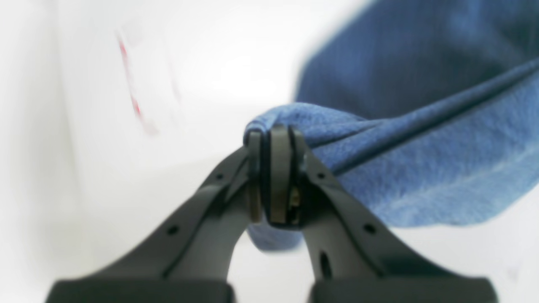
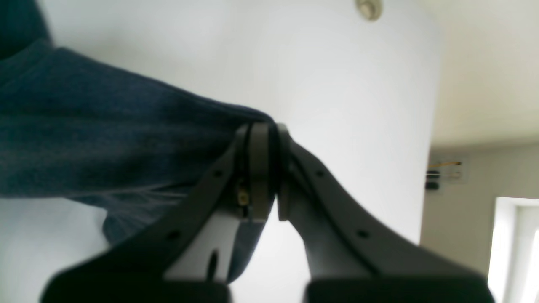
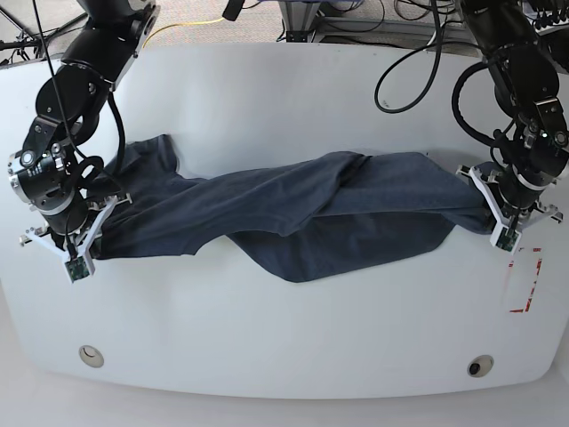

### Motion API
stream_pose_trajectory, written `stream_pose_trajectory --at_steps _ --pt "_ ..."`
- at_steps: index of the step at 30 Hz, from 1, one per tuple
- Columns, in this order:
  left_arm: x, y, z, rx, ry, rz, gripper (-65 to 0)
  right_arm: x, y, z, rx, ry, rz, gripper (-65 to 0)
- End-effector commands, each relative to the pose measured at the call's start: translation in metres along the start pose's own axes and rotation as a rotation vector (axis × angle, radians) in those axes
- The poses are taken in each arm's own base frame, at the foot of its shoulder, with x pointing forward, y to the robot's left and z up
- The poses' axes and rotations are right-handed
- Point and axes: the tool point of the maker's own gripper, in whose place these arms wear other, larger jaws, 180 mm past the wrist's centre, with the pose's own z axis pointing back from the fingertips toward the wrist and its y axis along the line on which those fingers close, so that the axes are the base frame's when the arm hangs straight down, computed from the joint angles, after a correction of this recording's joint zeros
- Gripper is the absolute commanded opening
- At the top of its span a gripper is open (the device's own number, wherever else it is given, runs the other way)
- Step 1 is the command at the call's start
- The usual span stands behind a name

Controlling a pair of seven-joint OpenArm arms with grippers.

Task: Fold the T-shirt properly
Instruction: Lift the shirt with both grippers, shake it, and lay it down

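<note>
— Stretching between the two arms, is that how the T-shirt (image 3: 302,213) lies?

— Yes. Starting at the base view's left edge, the right gripper (image 3: 84,242) has its jaws pressed together on one end of the cloth; its own camera shows the fabric (image 2: 105,143) running off to the gripper's left, pinched right at the tips (image 2: 264,168).

— And the long axis?

— It runs straight from one gripper to the other across the table (image 3: 284,338). The middle sags and twists, with a loose flap hanging toward the near edge of the table, so the cloth looks taut only along its upper line.

— The other end?

— The left gripper (image 3: 505,227), at the base view's right, is clamped fully shut on a bunched corner. From its wrist the shirt (image 1: 421,168) spreads away to that gripper's right, a fold wedged between the pads (image 1: 273,168).

— Which arm is nearer the bulk?

— Neither, I judge; each holds an end, and the mass lies between them. Any coming move turns on both keeping that line level while the twist is worked out.
</note>
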Motion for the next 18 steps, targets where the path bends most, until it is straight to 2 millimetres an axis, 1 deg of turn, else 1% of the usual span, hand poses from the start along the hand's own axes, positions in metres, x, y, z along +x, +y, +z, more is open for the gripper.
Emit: stream_pose_trajectory --at_steps 1,2,4,5,7,8,9,11,13,15,16,17,18 --pt "0.028 0.025 0.008 0.071 -0.046 -0.012 -65.0 0.03 -0.021 0.009 -0.059 -0.076 0.013 -65.0" --pt "0.042 0.034 0.01 0.094 -0.062 -0.008 -65.0 0.043 -0.03 0.012 -0.081 -0.097 0.012 -65.0" --pt "0.063 0.048 0.014 0.128 -0.096 -0.005 -65.0 0.055 -0.047 0.019 -0.122 -0.11 0.025 -65.0" --pt "0.076 0.056 0.018 0.148 -0.117 -0.002 -65.0 0.065 -0.057 0.023 -0.146 -0.124 0.031 -65.0" --pt "0.091 0.067 0.024 0.174 -0.136 0.004 -65.0 0.084 -0.066 0.029 -0.17 -0.155 0.039 -65.0" --pt "0.101 0.074 0.028 0.192 -0.153 0.007 -65.0 0.095 -0.07 0.032 -0.179 -0.171 0.052 -65.0" --pt "0.117 0.083 0.035 0.215 -0.184 0.011 -65.0 0.104 -0.077 0.034 -0.193 -0.178 0.071 -65.0" --pt "0.139 0.097 0.046 0.249 -0.238 0.014 -65.0 0.122 -0.089 0.036 -0.207 -0.198 0.092 -65.0" --pt "0.159 0.108 0.058 0.28 -0.286 0.018 -65.0 0.139 -0.106 0.041 -0.231 -0.215 0.096 -65.0" --pt "0.169 0.126 0.073 0.329 -0.299 0.012 -65.0 0.152 -0.123 0.049 -0.262 -0.235 0.091 -65.0" --pt "0.179 0.136 0.084 0.36 -0.32 0.011 -65.0 0.16 -0.135 0.054 -0.278 -0.246 0.081 -65.0" --pt "0.187 0.144 0.092 0.38 -0.343 0.013 -65.0 0.167 -0.146 0.059 -0.289 -0.258 0.067 -65.0" --pt "0.192 0.147 0.095 0.384 -0.356 0.018 -65.0 0.172 -0.152 0.061 -0.295 -0.267 0.058 -65.0"
